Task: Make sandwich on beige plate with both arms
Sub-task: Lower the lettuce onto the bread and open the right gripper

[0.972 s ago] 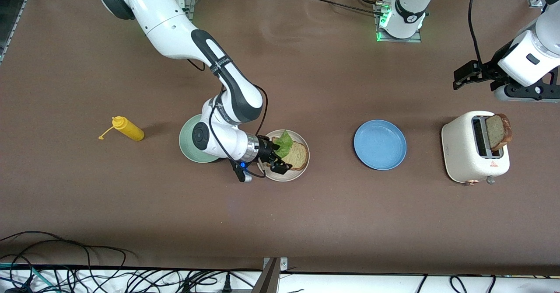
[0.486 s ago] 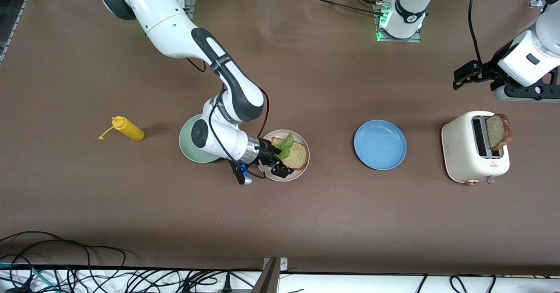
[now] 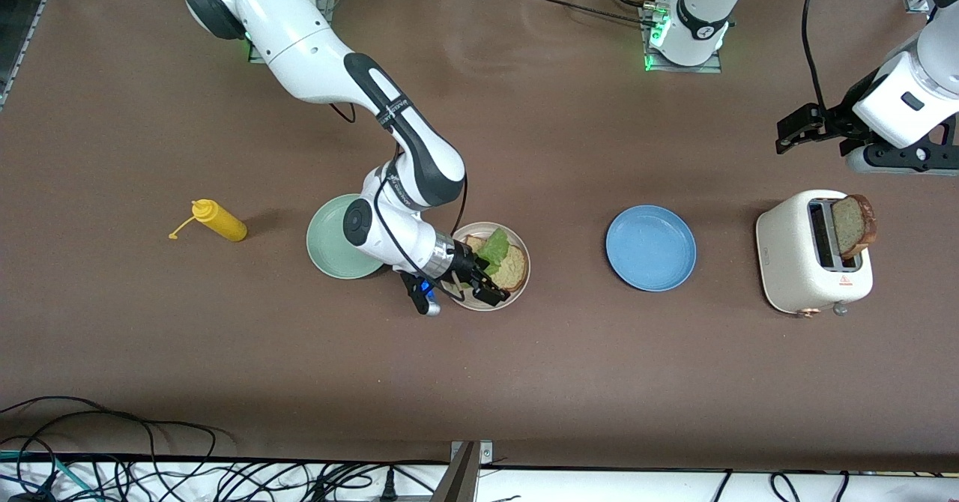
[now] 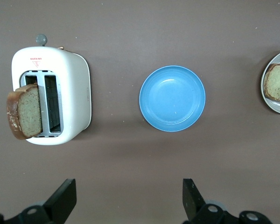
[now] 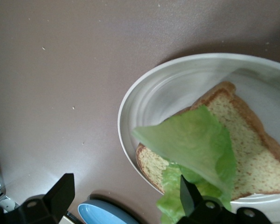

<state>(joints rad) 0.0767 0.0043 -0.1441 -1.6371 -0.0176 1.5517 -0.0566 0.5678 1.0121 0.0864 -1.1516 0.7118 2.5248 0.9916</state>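
Sandwich (image 3: 500, 260): bread and lettuce on beige plate (image 3: 517, 292) | right gripper (image 3: 479, 286) over plate rim, jaws apart, empty | left gripper (image 3: 794, 131) waits above toaster (image 3: 805, 262), jaws apart | next, likely: left lifts toaster slice (image 3: 854, 226), lays it over lettuce.

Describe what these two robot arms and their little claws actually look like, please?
Both arms are chunky glossy white tubes with black joint bands and thin black cables looped alongside. The right gripper is small and black, with a blue light by its wrist. The left gripper is black too, with two flat fingers.
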